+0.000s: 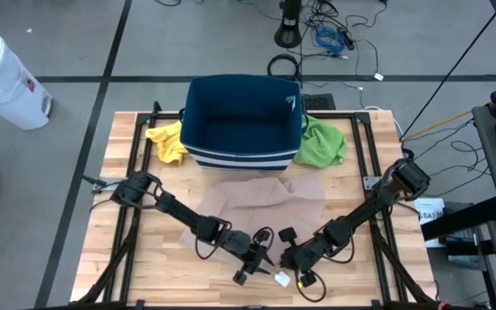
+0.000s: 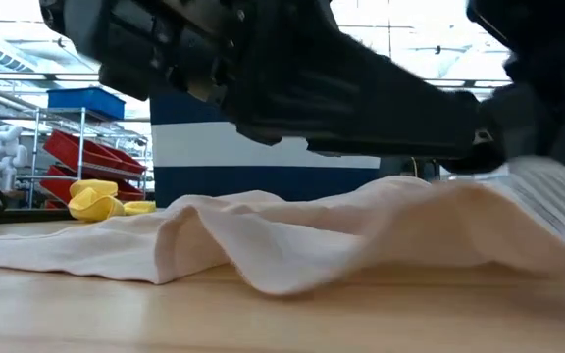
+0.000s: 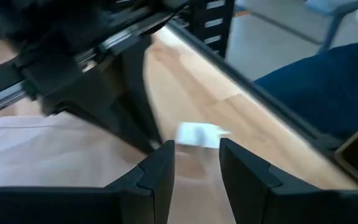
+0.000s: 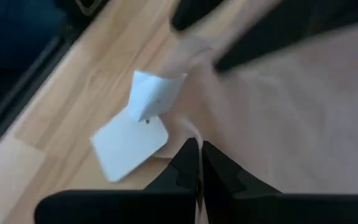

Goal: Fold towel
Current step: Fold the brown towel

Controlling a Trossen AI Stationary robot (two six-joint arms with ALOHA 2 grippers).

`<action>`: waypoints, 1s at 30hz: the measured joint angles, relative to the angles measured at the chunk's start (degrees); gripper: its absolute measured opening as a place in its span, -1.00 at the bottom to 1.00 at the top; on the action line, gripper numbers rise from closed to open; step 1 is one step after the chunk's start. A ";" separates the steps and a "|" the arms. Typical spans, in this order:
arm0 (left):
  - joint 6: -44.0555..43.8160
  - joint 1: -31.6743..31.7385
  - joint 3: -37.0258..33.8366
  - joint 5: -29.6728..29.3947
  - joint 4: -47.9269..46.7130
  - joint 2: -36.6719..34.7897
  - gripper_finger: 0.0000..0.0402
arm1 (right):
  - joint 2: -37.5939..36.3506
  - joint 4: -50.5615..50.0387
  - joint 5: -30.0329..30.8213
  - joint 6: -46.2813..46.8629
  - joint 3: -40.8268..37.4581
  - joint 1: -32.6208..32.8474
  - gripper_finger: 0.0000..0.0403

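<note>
High view showed a yellow cloth (image 1: 167, 142) at the left of the navy bin (image 1: 241, 120) and a green cloth (image 1: 324, 143) at its right, all at the far side of the wooden counter (image 1: 119, 258). The beige towel (image 1: 269, 200) lay rumpled just in front of the bin, near the counter's middle. The left hand (image 1: 252, 269) hung low at the towel's near edge, its fingers (image 3: 160, 177) spread with a gap between them. Just beside it, the right hand (image 1: 289, 258) had its fingers (image 4: 182, 168) pressed together, pinching the towel's edge (a white tag (image 4: 129, 143) lay on the wood next to it).
</note>
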 joint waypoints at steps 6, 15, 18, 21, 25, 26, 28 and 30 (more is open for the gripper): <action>1.51 -0.64 -0.02 -5.84 -2.19 0.00 -0.26 | -0.02 -6.00 -0.22 0.26 4.14 0.12 -1.00; -0.30 -0.61 -0.02 -5.90 1.45 0.00 -0.01 | -0.06 -20.18 2.45 2.03 12.98 1.05 -1.00; -1.75 -0.64 -0.02 -4.69 2.85 0.00 0.06 | -0.06 -24.47 3.87 2.01 15.99 1.03 -1.00; -3.25 -0.68 -0.02 -2.86 3.97 0.00 0.09 | -0.06 -28.66 5.37 2.08 18.57 1.00 -1.00; -6.22 -0.88 -0.02 -4.29 4.28 0.00 0.09 | -0.09 -33.31 6.41 4.00 20.65 0.48 -1.00; -7.50 -0.92 -0.02 -5.94 4.27 0.00 0.09 | -0.09 -33.77 6.62 4.37 20.76 0.29 -1.00; -10.49 -0.99 -0.02 -9.13 4.05 0.00 0.09 | -0.09 -33.63 7.19 4.92 20.78 -0.09 -1.00; -12.07 -0.97 -0.02 -9.76 4.00 0.00 0.09 | -0.11 -33.36 7.73 5.43 20.86 -0.53 -1.00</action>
